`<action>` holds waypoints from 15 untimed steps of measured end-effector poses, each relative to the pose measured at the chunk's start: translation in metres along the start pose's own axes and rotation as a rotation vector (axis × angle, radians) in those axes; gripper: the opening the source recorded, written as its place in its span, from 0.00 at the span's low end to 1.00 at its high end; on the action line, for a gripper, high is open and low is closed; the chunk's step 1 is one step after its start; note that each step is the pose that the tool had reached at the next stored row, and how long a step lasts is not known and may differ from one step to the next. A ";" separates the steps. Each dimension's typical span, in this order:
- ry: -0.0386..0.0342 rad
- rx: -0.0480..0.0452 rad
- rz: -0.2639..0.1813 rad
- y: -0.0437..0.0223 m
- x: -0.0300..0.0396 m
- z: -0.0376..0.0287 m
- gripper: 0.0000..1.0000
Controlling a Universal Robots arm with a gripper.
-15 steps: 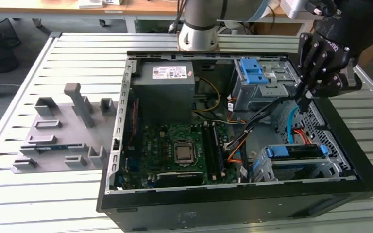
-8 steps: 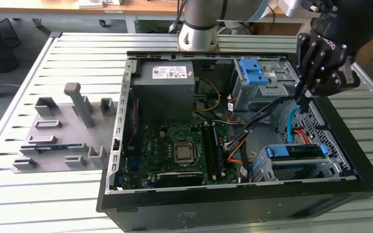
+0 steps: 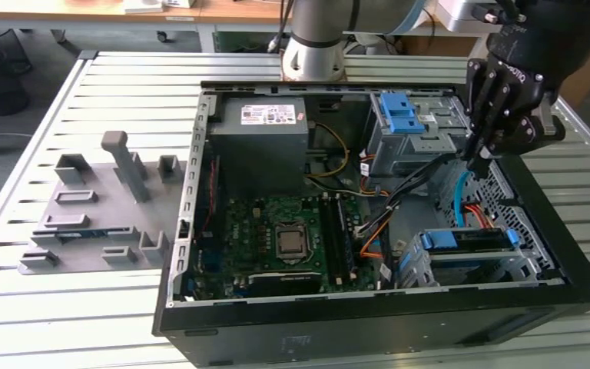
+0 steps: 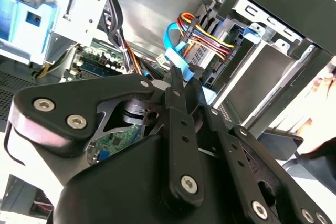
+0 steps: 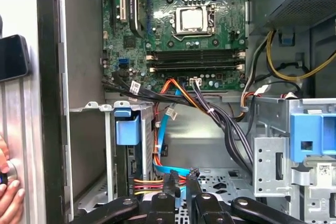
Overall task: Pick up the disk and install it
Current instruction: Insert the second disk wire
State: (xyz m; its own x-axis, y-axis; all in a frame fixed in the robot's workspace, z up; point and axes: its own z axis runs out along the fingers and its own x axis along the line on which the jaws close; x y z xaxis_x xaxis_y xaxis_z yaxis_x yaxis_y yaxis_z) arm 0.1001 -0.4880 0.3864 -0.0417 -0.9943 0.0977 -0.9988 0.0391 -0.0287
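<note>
The disk (image 3: 467, 240) lies in its blue carrier inside the lower drive cage, in the open computer case's corner at the exterior view's right. The carrier's blue tab (image 5: 127, 127) sticks out of that cage in the first wrist view. My black gripper (image 3: 476, 157) hangs inside the case above and behind the cage, apart from the disk. Its fingertips (image 5: 169, 181) stand close together with a light blue data cable (image 5: 160, 145) held between them. In the second wrist view the gripper (image 4: 182, 74) tapers to a point over the cables.
The case holds a grey power-supply box (image 3: 264, 127), a green motherboard (image 3: 285, 238) and an upper cage with a blue bracket (image 3: 408, 115). Bundled cables (image 5: 210, 114) cross the middle. A grey fixture (image 3: 101, 207) lies on the slatted table. A person's hand (image 5: 8, 192) rests at the case's edge.
</note>
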 end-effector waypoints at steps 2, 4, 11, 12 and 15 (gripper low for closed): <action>0.0090 0.0004 0.000 0.0000 -0.0005 0.0021 0.24; 0.0165 0.0007 0.000 0.0001 -0.0009 0.0040 0.24; 0.0278 0.0012 -0.001 -0.0003 -0.0024 0.0083 0.16; 0.0279 0.0012 -0.001 -0.0003 -0.0025 0.0087 0.16; -0.0056 -0.0002 0.000 -0.0004 -0.0025 0.0094 0.16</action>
State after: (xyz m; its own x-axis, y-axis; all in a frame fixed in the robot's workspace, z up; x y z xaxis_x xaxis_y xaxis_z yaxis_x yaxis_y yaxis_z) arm 0.1009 -0.4865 0.3768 -0.0418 -0.9949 0.0921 -0.9988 0.0393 -0.0285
